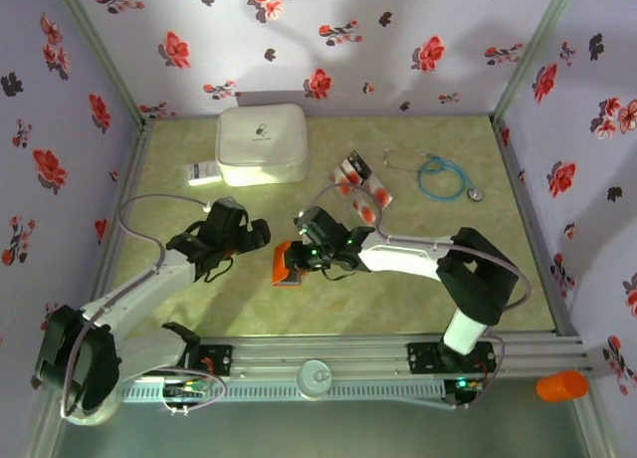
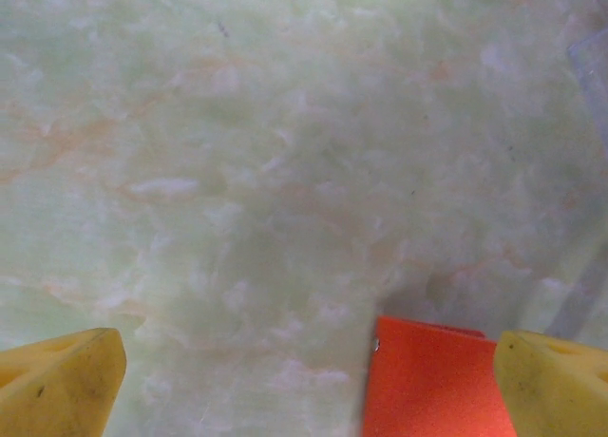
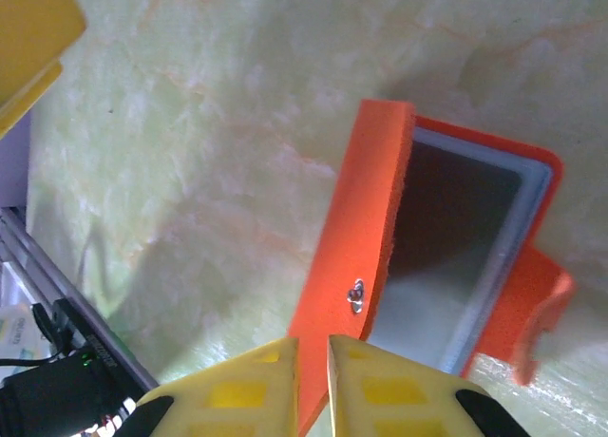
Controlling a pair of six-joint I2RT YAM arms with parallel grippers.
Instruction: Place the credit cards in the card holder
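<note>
Cards (image 1: 360, 184) lie in a loose, overlapping cluster on the far, right-of-centre part of the desk (image 1: 428, 289), just left of a stethoscope (image 1: 443, 174) and well apart from the holder (image 1: 285, 264). None of them is in a tool and none shows inside the holder, though other cards may already have been put away. The holder sits toward the near side of the desk, about midway across, between the two arms. It is open: in the right wrist view its orange flap is swung aside, and the bluish-grey lining and a dark pocket show beside it, with no card in there that I can make out. The right tool (image 3: 313, 375) has its fingers almost together, and the near edge of that flap runs into the narrow gap between them, so it looks clamped on the holder, probably to keep it open or steady. The left tool (image 2: 309, 366) hovers low just left of the holder, fingers wide apart, with nothing between them but bare desk and one orange corner of the holder. What seems done is the opening of the holder. What is left, it seems, is closing the flap over the pocket.
</note>
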